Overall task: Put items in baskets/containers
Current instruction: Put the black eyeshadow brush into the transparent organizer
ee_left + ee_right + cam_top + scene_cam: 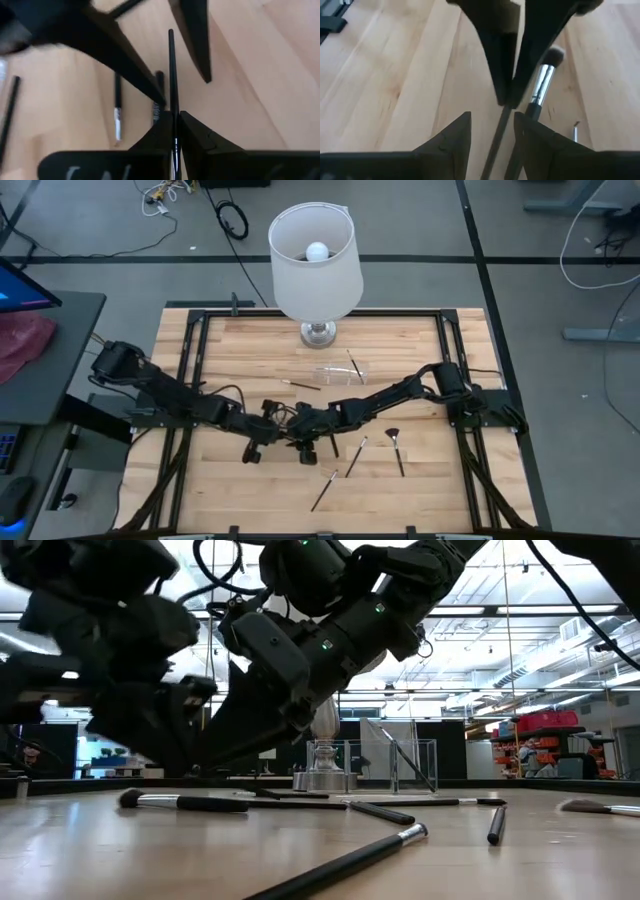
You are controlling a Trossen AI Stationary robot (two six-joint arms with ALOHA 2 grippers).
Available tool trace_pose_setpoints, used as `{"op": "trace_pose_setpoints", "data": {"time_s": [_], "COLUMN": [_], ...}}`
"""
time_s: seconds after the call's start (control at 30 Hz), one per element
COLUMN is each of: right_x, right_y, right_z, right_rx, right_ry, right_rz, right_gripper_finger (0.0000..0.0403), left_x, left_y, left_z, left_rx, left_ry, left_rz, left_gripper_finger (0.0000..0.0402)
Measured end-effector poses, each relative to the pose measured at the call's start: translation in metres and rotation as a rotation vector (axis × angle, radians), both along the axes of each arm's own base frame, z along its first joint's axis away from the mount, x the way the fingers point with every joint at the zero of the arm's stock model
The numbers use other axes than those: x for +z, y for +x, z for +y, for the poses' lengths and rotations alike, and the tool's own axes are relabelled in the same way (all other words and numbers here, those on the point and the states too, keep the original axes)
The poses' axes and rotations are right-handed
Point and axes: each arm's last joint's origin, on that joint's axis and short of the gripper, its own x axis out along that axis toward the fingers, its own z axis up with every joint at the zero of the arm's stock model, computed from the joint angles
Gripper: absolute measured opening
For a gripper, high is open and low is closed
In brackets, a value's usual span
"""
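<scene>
Centrally, both arms' fingers (167, 131) around one brush (172, 85).

A thin dark brush (171, 65) is pinched in the left claw (174, 117). Its free end reaches between the spread fingers of the right claw (492, 120). A silver-collared brush (544, 80) lies flat just beside them. The fan brush (396, 448) and two dark brushes (356, 457) lie flat, near the right claw. The clear box (342, 370) stands upright, well apart from both claws, with one tilted brush (352, 363) inside.
</scene>
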Motion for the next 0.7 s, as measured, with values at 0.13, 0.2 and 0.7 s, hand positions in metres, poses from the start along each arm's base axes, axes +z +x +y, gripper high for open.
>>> {"op": "trace_pose_setpoints", "data": {"time_s": [0.13, 0.2, 0.7], "right_x": [-0.001, -0.001, -0.003], "right_y": [0.0, 0.0, -0.002], "right_z": [-0.001, -0.001, -0.004], "right_rx": [-0.004, -0.004, -0.033], "right_ry": [-0.004, -0.002, -0.05], "right_rz": [0.006, 0.007, 0.028], "right_gripper_finger": [0.0148, 0.014, 0.0043], "left_x": [0.015, 0.022, 0.029], "left_y": [0.01, 0.014, 0.015], "left_z": [-0.003, -0.004, -0.004], "left_rx": [-0.035, -0.055, -0.069], "left_ry": [0.061, 0.08, 0.134], "left_rz": [-0.025, -0.039, 0.055], "left_gripper_finger": [0.0023, 0.0025, 0.0026]}}
